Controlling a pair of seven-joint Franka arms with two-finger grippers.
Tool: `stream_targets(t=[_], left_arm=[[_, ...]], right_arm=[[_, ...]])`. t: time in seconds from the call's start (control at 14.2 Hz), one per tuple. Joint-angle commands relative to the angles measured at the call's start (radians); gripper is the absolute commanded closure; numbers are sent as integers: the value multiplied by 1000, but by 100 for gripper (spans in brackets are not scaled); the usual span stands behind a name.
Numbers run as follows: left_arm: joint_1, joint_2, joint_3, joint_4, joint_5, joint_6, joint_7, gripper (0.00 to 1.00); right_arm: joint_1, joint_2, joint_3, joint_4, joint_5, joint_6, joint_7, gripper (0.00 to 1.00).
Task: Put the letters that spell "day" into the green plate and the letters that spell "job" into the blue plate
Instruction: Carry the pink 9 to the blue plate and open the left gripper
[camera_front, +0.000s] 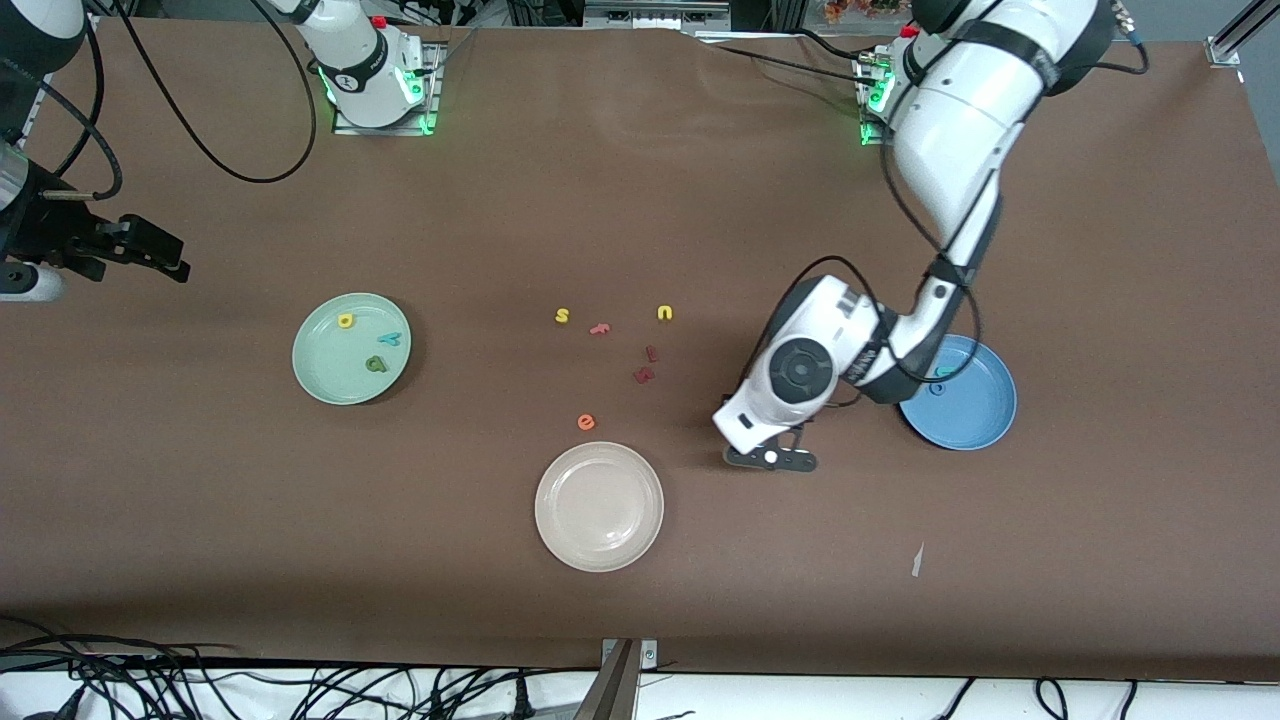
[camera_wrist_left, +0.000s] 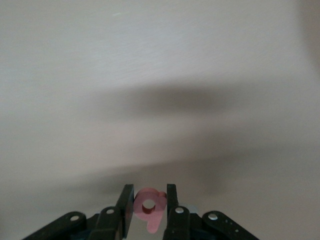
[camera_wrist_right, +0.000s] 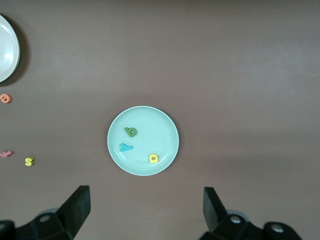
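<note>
My left gripper (camera_front: 770, 458) hangs low over bare table between the white plate and the blue plate (camera_front: 975, 425). It is shut on the pinkish-red "b" (camera_wrist_left: 150, 206), which sits between the two black fingers (camera_wrist_left: 126, 200). In the blue plate lie a teal "j" (camera_front: 940, 372) and a blue "o" (camera_front: 937, 389), partly under the arm. The green plate (camera_front: 330, 380) holds the yellow "a" (camera_front: 346, 321), teal "y" (camera_front: 390, 338) and olive "d" (camera_front: 376, 363). My right gripper (camera_wrist_right: 146, 195) stands open high up at the right arm's end, looking down on the green plate (camera_wrist_right: 160, 127).
A cream-white plate (camera_front: 598, 505) lies nearest the front camera. Loose letters lie mid-table: yellow "s" (camera_front: 562, 316), a pink piece (camera_front: 600, 328), yellow "u" (camera_front: 665, 313), two dark red pieces (camera_front: 647, 365), orange "e" (camera_front: 586, 422). A paper scrap (camera_front: 917, 560) lies near the front edge.
</note>
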Motion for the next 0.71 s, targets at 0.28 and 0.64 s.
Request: stream_targets(t=[0.28, 0.64], left_arm=[[253, -180, -47, -214, 15, -106, 481, 83], [406, -232, -46, -319, 29, -103, 789, 82]], right_arm=[[-8, -5, 7, 6, -2, -9, -11, 0], [-8, -5, 7, 6, -2, -7, -11, 0]])
